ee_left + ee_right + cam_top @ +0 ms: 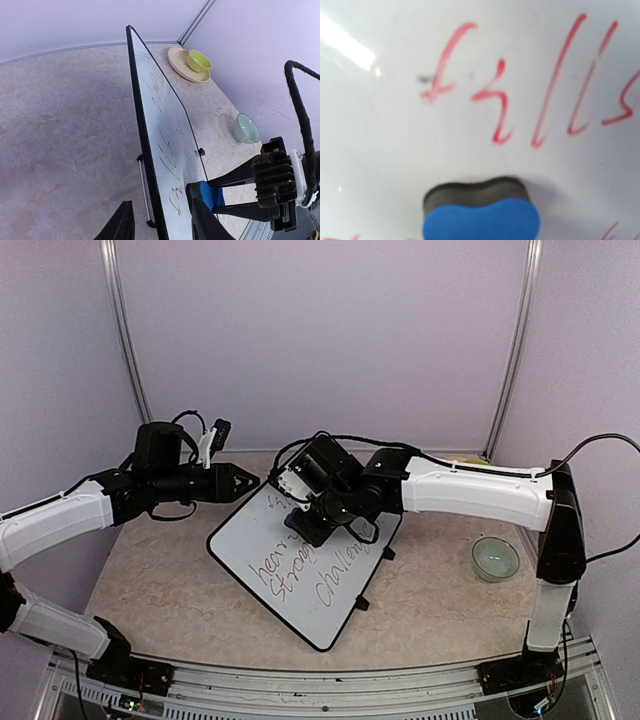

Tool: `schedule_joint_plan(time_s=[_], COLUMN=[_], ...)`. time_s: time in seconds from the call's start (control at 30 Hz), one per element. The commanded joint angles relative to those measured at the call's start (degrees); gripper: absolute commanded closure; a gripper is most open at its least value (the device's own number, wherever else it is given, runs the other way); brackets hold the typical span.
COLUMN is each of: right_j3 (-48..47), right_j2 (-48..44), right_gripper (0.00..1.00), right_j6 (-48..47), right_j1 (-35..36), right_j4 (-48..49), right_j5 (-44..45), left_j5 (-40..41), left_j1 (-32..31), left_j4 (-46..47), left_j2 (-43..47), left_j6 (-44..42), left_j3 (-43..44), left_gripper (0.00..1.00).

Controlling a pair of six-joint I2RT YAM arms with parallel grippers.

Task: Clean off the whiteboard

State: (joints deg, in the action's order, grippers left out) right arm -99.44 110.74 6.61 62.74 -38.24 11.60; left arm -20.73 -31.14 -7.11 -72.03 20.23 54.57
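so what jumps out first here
The whiteboard stands tilted mid-table, with red handwriting across it. The right gripper holds a blue eraser against its face, and the left gripper hovers just off the far left corner.

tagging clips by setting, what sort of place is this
Most likely a robot lab test cell: plain lilac walls and metal corner posts enclose a stone-pattern table, the left arm and right arm are bolted to a rail at its near edge, and the whiteboard, blue eraser and bowl look like staged props.
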Motion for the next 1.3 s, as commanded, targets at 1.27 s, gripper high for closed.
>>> schedule_joint_plan(time_s=[1.27], right_j3=[29.1], right_j2=[-9.3], right_gripper=[0.79], right_j6=[7.9], right_j1=[-2.1], right_j4=[8.0], right_j5=[-3.5], left_j5=[-1.3], left_j1=[4.2], left_j4=[3.7], left_j2=[1.0], left_j6=[-0.3], left_j3=[-1.3], left_gripper=[0.55])
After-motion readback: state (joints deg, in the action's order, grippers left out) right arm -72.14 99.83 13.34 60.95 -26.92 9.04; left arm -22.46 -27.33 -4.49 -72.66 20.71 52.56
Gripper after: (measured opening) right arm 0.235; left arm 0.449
